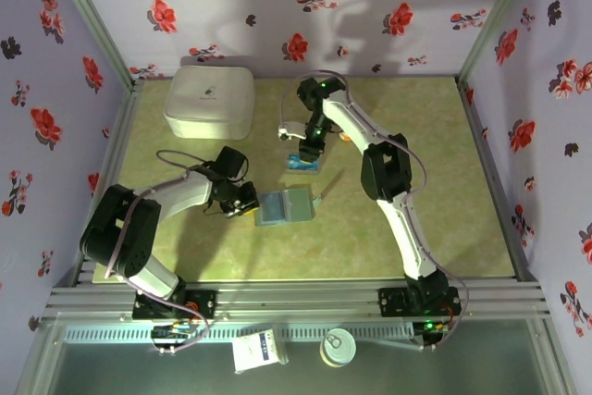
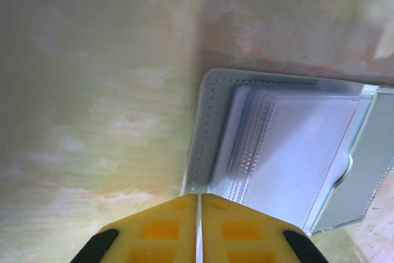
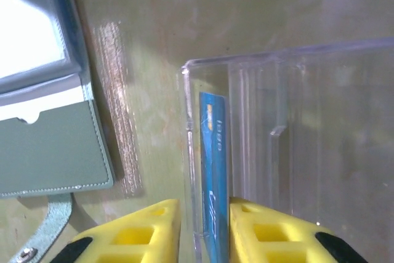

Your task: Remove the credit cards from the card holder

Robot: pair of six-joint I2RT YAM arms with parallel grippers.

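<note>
The grey-blue card holder lies open on the green table, and its clear inner sleeves look empty. My left gripper is shut, its yellow tips meeting at the holder's near left corner. A blue credit card stands on edge inside a clear plastic piece, further back on the table. My right gripper hangs over it with its jaws parted. The card and the clear wall sit between them, with a gap on the left side. The holder's green cover lies to the right.
A large white box sits at the back left. The holder's strap with a snap trails towards my right gripper. Flowered walls enclose the table on three sides. A small white pack and a can lie below the front rail.
</note>
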